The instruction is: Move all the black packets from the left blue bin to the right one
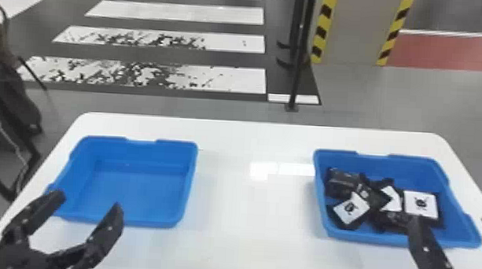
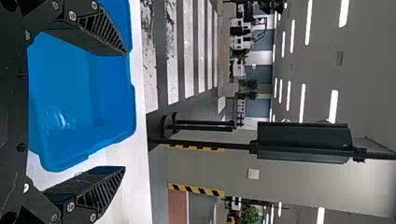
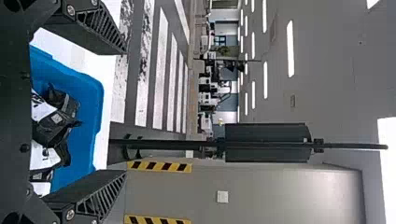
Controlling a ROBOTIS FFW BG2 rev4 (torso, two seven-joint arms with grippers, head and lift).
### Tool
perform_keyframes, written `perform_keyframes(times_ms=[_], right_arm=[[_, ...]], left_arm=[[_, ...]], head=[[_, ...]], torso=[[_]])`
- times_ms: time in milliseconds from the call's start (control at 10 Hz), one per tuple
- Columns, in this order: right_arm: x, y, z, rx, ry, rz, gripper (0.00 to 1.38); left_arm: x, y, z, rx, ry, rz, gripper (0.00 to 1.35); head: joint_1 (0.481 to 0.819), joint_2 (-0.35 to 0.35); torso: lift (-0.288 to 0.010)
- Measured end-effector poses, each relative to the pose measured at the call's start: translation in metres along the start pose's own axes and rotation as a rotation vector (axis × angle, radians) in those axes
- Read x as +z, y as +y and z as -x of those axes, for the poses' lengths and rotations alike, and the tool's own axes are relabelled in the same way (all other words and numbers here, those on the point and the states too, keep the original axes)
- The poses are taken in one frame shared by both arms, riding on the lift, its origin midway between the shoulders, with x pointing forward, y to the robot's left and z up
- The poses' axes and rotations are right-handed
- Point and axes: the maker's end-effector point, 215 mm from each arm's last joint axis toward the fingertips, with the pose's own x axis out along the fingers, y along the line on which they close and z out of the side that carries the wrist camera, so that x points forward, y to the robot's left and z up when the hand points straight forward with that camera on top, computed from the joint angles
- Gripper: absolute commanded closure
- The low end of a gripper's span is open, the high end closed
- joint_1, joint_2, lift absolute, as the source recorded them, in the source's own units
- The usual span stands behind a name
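Note:
In the head view my left gripper (image 1: 91, 201) is open at the near left corner of the left blue bin (image 1: 138, 193), whose floor is bare. My right gripper (image 1: 416, 222) is over the near edge of the right blue bin (image 1: 380, 240); one finger shows there. Several black packets (image 1: 344, 184) lie heaped in that right bin, some with white labels. The left wrist view has the left gripper (image 2: 125, 111) spread wide, nothing between its fingers, the left bin (image 2: 107, 93) beyond. Likewise the right gripper (image 3: 126, 111) stands open in the right wrist view, with black packets (image 3: 53, 126) beside it.
Both bins stand on a white table (image 1: 248, 207), with a wide gap between them. Behind the table a black pole (image 1: 297, 68) rises from the floor. A dark chair-like object (image 1: 7, 80) stands left of the table.

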Motion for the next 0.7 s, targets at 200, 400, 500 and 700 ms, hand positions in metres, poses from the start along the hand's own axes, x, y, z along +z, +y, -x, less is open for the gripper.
perform_keyframes(times_ms=[200,400,500,700], right_arm=[[-0.001,0.004,-0.002,0.009,-0.002,-0.006,0.12],[0.001,0.012,-0.006,0.027,-0.013,-0.011,0.12],[0.002,0.014,-0.007,0.033,-0.016,-0.014,0.12],[0.003,0.015,-0.007,0.035,-0.019,-0.014,0.12]], left_arm=[[-0.005,-0.008,-0.005,-0.012,-0.001,0.018,0.18],[-0.007,-0.013,-0.01,-0.023,-0.004,0.033,0.18],[-0.007,-0.015,-0.011,-0.026,-0.007,0.038,0.18],[-0.009,-0.015,-0.012,-0.027,-0.005,0.044,0.18]], head=[[0.695,0.02],[0.695,0.022],[0.695,0.024],[0.695,0.025]], torso=[[-0.14],[-0.14],[-0.14],[-0.14]])
